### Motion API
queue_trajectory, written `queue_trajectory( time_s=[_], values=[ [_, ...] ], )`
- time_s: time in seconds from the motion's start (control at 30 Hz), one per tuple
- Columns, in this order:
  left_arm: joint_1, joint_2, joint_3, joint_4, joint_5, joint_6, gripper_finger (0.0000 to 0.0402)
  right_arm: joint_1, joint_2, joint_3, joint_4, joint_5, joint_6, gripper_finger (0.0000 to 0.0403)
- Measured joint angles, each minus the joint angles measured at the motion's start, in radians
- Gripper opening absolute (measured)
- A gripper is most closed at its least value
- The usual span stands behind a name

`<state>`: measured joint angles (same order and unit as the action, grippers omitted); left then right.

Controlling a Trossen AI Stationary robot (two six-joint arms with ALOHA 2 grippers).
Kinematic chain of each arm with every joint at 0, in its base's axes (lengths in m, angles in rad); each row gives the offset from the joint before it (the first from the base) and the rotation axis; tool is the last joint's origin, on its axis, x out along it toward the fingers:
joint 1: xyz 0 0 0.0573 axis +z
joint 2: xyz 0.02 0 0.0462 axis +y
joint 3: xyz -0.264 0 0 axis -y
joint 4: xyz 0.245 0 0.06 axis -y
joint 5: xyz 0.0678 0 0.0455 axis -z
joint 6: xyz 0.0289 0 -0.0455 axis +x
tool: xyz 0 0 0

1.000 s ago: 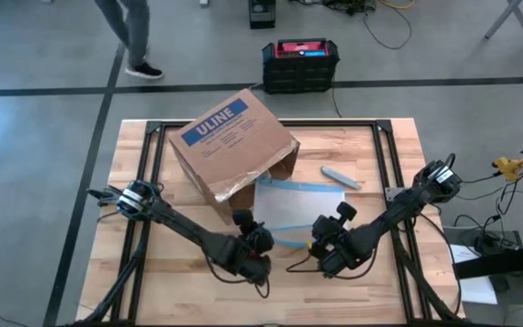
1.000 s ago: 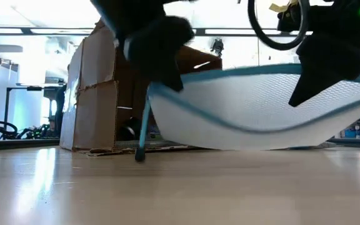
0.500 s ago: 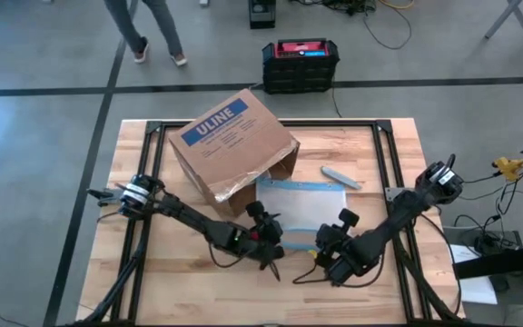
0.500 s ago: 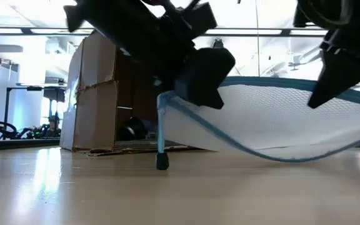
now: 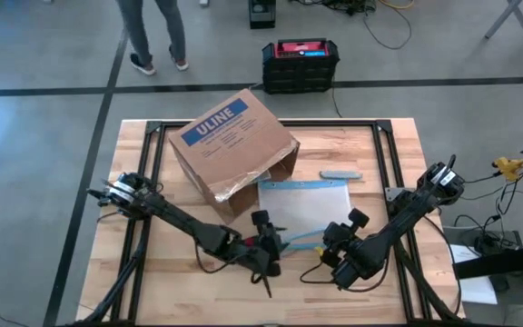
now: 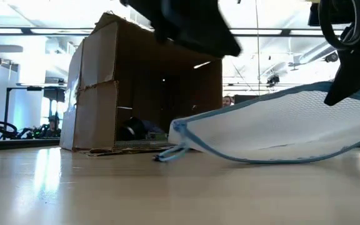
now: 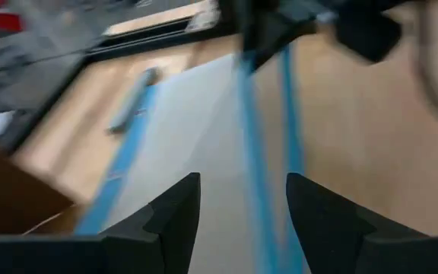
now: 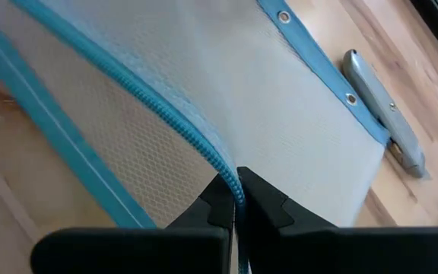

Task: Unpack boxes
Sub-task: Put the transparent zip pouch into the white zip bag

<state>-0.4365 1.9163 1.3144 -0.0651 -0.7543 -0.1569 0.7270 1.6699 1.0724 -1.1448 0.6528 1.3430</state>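
Observation:
The brown cardboard box (image 5: 232,145) with a blue ULINE label lies on its side at the table's far left, its open mouth (image 6: 167,94) facing the near side. A clear, blue-edged zip pouch (image 5: 302,207) lies in front of it. My left gripper (image 7: 242,221) is open and hovers over the pouch's left near corner (image 5: 275,245), touching nothing. My right gripper (image 8: 234,196) is shut on the pouch's near zipper edge (image 5: 327,238). The pouch's left end (image 6: 179,134) rests on the table. My right gripper pinches the pouch's blue zipper edge (image 8: 217,171) between its two fingertips. It comes from the table's right side, slanting down. That side of the pouch (image 6: 330,100) is lifted off the table. The rest sags down to the left end, which lies on the wood.
A grey utility knife (image 5: 339,173) lies on the table just beyond the pouch's far right corner. A black crate with a red top (image 5: 300,62) stands on the floor behind the table. A person's legs (image 5: 152,36) show on the floor at far left.
My left gripper has opened, let go of the pouch's left end and risen, tipping toward level. That end, which hung above the table with its zipper pull dangling, has dropped onto the wood. My right gripper has stayed shut and has drawn the pouch's zipper edge slightly toward the table's right edge.

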Motion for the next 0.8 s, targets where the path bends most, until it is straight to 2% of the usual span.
queue_trajectory(
  time_s=[0.1,0.2,0.3,0.5,0.6,0.8],
  values=[
    [0.008,-0.03,-0.016,-0.157,-0.159,-0.136,0.0174,0.009,0.0,0.001,0.006,-0.001,-0.016,0.0],
    [0.049,-0.038,-0.021,-0.34,-0.206,-0.322,0.0164,0.017,0.0,0.001,0.018,-0.022,-0.021,0.0],
    [0.102,-0.021,-0.022,-0.416,-0.173,-0.424,0.0155,0.022,0.0,0.001,0.078,-0.061,-0.051,0.0],
    [0.184,0.04,-0.027,-0.427,-0.046,-0.438,0.0139,0.028,0.0,0.001,0.272,-0.146,-0.184,0.0],
    [0.196,0.057,-0.027,-0.487,-0.004,-0.478,0.013,0.029,0.0,0.004,0.323,-0.167,-0.231,0.0],
    [0.195,0.08,-0.028,-0.667,0.066,-0.707,0.0118,0.03,0.0,0.069,0.323,-0.157,-0.342,0.0]
  ],
)
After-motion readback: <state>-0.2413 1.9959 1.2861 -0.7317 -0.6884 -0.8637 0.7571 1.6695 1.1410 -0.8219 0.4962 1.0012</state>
